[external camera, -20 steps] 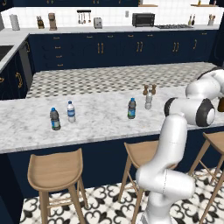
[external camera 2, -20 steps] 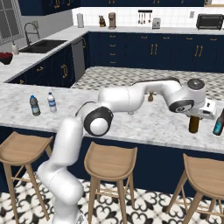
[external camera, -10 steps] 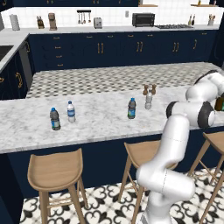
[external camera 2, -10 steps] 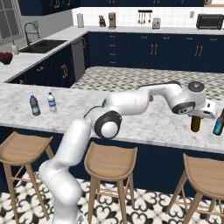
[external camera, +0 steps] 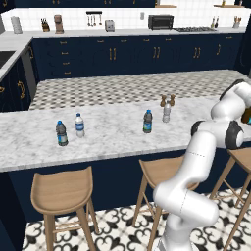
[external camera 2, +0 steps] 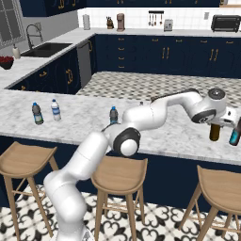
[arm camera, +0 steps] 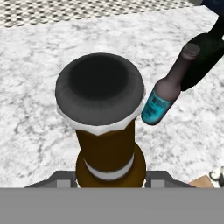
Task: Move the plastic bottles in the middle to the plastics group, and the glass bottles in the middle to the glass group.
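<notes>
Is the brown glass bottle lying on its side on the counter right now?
No: in the right base view the brown bottle stands upright at the gripper, beside the teal bottle.

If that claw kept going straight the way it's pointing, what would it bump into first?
The gripper points down, already shut on the brown bottle. Straight ahead lies the marble counter beneath that bottle; the bottle's base would probably meet it first. The teal bottle stands beside, off the line.
</notes>
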Robot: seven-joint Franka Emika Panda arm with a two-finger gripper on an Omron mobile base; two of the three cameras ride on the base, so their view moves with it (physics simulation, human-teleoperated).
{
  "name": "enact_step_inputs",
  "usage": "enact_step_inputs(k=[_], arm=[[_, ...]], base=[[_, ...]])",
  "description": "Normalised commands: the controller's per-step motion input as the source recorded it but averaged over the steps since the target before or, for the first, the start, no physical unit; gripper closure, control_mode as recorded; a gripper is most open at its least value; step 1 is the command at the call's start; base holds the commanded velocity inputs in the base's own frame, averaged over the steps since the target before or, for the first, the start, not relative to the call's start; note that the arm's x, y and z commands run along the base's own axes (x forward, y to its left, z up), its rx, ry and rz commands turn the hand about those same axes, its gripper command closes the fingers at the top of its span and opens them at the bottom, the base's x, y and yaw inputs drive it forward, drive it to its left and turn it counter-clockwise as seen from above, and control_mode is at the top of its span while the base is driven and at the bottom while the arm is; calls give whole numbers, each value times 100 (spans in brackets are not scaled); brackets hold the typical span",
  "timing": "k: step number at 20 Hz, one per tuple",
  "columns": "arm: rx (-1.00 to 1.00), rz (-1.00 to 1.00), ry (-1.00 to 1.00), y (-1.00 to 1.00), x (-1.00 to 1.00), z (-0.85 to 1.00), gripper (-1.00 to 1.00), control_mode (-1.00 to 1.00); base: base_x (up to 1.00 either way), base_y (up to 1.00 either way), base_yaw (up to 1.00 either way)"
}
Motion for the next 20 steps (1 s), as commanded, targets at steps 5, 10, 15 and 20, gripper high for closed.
enact_step_inputs(k=[5,10,15,20], arm=[[3,0,0,-19,12,-11,100,-100],[3,0,0,0,1,-12,100,-100],[3,0,0,0,3,-29,100,-100],[0,0,0,0,5,-44,100,-100]], base=[[0,0,0],[0,0,0],[0,0,0],[0,0,0]])
